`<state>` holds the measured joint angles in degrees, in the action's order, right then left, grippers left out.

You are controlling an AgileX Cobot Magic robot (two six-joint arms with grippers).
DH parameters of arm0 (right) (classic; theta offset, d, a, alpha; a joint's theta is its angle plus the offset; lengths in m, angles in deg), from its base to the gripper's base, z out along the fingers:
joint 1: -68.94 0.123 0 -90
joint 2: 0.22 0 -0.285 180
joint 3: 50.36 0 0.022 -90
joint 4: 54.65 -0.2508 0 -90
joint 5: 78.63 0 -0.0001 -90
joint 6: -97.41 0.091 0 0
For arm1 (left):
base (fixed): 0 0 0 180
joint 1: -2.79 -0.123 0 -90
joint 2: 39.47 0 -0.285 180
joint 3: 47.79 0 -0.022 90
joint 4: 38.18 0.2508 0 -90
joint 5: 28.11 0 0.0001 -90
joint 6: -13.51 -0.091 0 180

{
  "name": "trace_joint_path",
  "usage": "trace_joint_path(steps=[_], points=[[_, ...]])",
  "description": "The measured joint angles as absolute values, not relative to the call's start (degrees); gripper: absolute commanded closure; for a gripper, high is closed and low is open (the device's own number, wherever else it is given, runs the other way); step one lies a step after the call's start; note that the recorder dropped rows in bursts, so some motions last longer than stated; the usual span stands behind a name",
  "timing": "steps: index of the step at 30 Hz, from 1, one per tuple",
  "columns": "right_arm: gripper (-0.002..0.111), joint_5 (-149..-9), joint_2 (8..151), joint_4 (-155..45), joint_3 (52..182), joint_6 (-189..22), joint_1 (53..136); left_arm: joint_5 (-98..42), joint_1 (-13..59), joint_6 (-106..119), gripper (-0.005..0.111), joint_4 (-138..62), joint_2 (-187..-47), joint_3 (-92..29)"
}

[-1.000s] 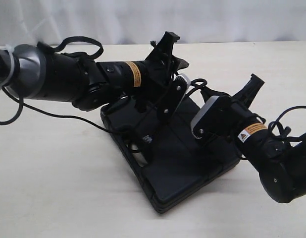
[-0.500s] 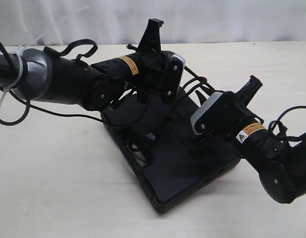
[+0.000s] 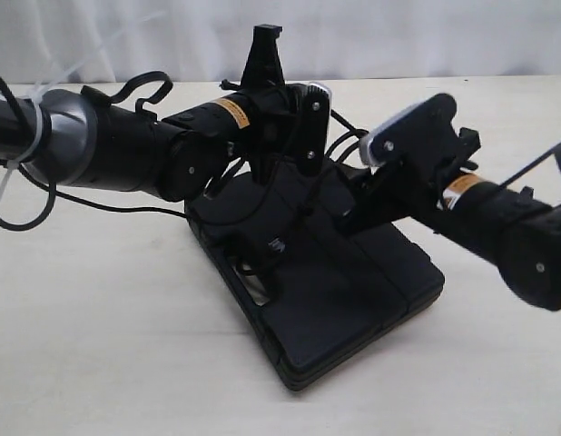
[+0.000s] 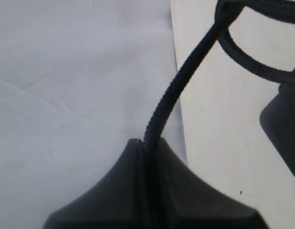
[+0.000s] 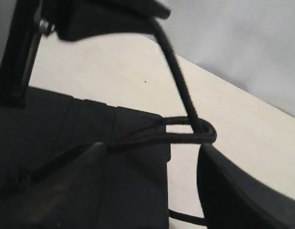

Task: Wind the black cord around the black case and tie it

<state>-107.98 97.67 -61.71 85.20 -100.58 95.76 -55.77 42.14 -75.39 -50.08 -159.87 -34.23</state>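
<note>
Risen and opened wide since a second ago, my right gripper (image 5: 150,149) straddles the black cord (image 5: 185,138); my left gripper (image 4: 148,143) pinches it above the black case (image 3: 353,291) (knot-tying stage). Next, probably, I regrip it and pull tight.

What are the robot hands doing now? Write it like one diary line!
left gripper: shut on black cord | right gripper: open, holding nothing | black case: flat on table

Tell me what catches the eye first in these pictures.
The black case lies flat on the pale table. Above its far edge, the left gripper is shut on the black cord. The right gripper stands open with a cord loop between its fingers.
</note>
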Motion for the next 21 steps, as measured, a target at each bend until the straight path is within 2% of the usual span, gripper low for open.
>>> trace_joint_path(steps=[4, 7, 9, 12, 13, 18, 21], points=[[0.054, -92.33, 92.8, -68.07, 92.68, -98.68, 93.61, -54.2, 42.14, -75.78, 0.107, -50.22, -159.87, -34.23], [0.054, -86.27, 91.68, -69.83, 97.31, -97.97, 90.87, -54.2, 42.14, -75.99, 0.107, -50.22, -159.87, -34.23], [0.054, -80.85, 93.98, -69.36, 103.43, -100.28, 89.79, -54.2, 42.14, -76.6, 0.107, -50.22, -159.87, -34.23], [0.054, -77.54, 98.47, -67.37, 105.26, -107.84, 91.71, -54.2, 42.14, -76.7, 0.107, -50.22, -159.87, -34.23], [0.055, -78.18, 100.33, -67.06, 105.26, -109.25, 92.46, -54.05, 42.14, -76.81, 0.107, -50.35, -159.87, -34.23], [0.076, -87.58, 105.51, -66.91, 105.26, -110.32, 92.59, -53.74, 42.14, -76.81, 0.107, -50.46, -159.87, -34.23], [0.076, -90.95, 109.31, -67.01, 105.6, -110.32, 92.32, -52.74, 42.14, -76.92, 0.107, -50.46, -159.53, -34.23]])
